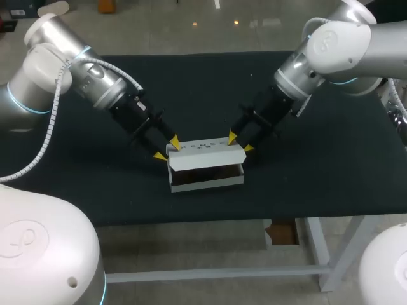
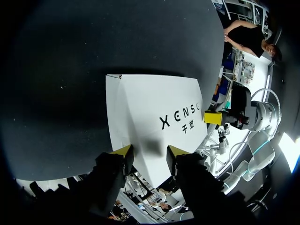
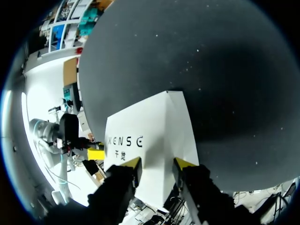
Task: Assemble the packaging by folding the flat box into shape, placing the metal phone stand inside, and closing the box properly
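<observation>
Box [image 1: 206, 180] – a white carton – sits near the middle of the counter [image 1: 318, 184], long side facing the front edge, with one arm at each end. Its lid [image 1: 206, 156] is tilted up over the body, leaving a dark gap along the front; what lies inside that gap cannot be made out.

The left claw [image 1: 166, 148] comes in at the box's left end with its fingers parted to a moderate gap. One yellow tip is at the lid's rear edge and the other is just off the left corner. In the left wrist view the white printed panel of the box [image 2: 154, 108] runs in between the fingers of the left claw [image 2: 150, 152] and is wider than their gap – nothing is pinched.

The right claw [image 1: 240, 143] mirrors this at the right end, spread about as far. One tip is on the rear edge, the other beside the right corner. In its own wrist view the right claw [image 3: 157, 164] has the box panel [image 3: 159, 136] reaching between its tips, ungripped.

The counter is covered in black cloth.
</observation>
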You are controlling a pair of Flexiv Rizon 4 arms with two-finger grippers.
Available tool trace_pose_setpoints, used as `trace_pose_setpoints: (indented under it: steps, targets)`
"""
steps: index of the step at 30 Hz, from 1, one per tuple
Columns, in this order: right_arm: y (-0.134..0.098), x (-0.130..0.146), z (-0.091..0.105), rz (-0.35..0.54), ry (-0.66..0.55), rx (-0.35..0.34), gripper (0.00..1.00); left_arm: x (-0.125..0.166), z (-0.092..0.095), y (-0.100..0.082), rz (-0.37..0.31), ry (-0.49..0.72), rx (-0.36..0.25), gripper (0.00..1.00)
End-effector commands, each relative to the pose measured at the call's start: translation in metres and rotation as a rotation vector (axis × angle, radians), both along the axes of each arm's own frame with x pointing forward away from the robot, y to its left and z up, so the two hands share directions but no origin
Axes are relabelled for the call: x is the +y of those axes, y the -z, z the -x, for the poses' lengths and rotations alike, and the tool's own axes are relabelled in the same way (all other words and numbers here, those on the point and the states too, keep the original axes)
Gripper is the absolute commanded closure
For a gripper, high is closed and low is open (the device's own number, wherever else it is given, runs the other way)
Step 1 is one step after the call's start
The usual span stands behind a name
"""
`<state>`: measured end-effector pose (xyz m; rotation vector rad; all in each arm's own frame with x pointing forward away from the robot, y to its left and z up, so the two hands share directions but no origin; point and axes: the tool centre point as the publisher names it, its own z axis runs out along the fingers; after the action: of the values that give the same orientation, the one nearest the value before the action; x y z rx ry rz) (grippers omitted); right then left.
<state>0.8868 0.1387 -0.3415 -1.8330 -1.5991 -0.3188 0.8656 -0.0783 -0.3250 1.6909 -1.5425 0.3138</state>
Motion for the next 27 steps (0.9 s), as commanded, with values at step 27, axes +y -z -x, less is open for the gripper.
trace_pose_setpoints:
  steps: [27]
  targets:
    - [-0.0094,0.0059,-0.0104,-0.05,-0.032,0.102,0.56,-0.0006,-0.0129,-0.0073,0.037,0.055,0.1,0.53]
